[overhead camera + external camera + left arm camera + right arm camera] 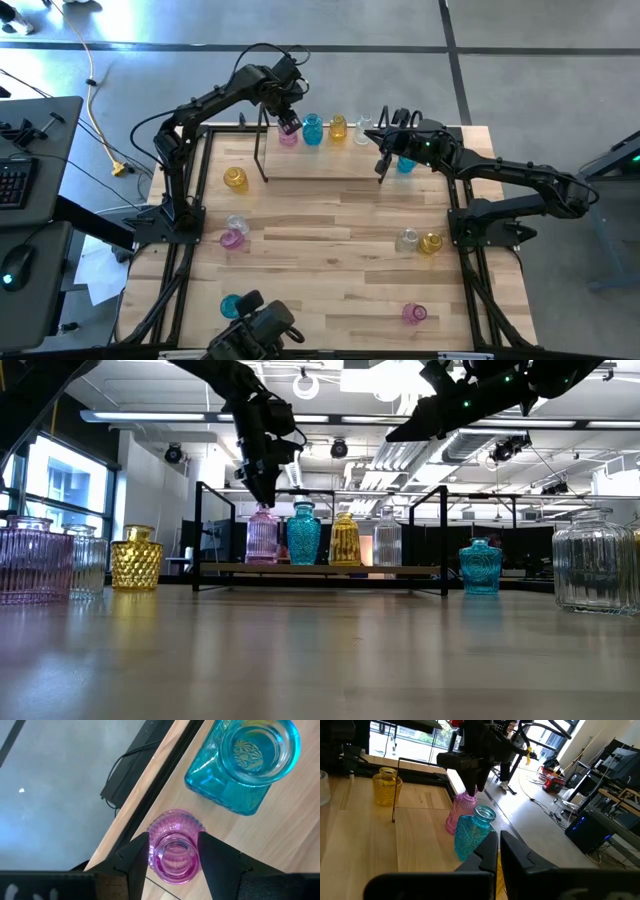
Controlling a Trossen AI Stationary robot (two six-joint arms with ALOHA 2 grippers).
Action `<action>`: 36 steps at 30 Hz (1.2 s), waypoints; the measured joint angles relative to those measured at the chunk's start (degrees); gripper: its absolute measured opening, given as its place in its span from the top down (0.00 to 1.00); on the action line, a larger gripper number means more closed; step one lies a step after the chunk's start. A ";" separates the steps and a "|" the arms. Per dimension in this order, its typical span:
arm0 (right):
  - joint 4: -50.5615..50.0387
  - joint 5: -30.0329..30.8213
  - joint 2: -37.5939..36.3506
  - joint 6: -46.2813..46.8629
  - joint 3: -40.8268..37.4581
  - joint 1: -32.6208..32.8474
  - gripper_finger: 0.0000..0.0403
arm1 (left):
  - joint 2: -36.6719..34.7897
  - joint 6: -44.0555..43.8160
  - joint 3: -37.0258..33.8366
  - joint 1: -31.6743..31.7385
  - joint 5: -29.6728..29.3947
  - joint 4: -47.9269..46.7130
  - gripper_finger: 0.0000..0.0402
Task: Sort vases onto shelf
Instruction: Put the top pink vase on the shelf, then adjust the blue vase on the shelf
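Here, shelf row: the pink vase (174,852) stands at the left end of the black shelf (320,150), just beside the table's far edge, a teal vase (245,762) next to it.
Left gripper (172,857): fingers either side of the pink vase's neck, slightly parted; grip or gap cannot be told.
Right gripper (499,845): closed, empty, raised near the shelf's right post.
Open room: bare wood (330,235) mid-table; other vases sit toward the sides.
Pink vase look: ribbed, translucent, upright.

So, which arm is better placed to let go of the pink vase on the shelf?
Left. The left gripper straddles the pink vase neck; the right gripper hangs shut, apart.
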 joint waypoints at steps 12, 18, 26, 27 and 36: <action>0.00 0.01 0.00 -0.01 0.00 0.00 1.00 | -3.36 0.53 0.00 -0.99 -2.40 1.02 0.61; 0.00 0.01 0.00 -0.01 0.00 0.00 1.00 | -4.68 2.17 0.00 -4.83 -1.08 1.60 0.61; -0.02 0.01 0.00 -0.01 0.00 -0.01 1.00 | -4.49 7.48 -1.53 -13.86 2.64 2.09 0.78; -0.02 0.03 0.00 -0.01 0.00 0.01 1.00 | -4.49 7.45 -2.24 -14.73 2.91 2.91 0.81; -0.51 0.03 0.00 0.04 0.02 0.01 1.00 | -3.77 4.78 -11.09 -15.50 2.66 14.66 0.99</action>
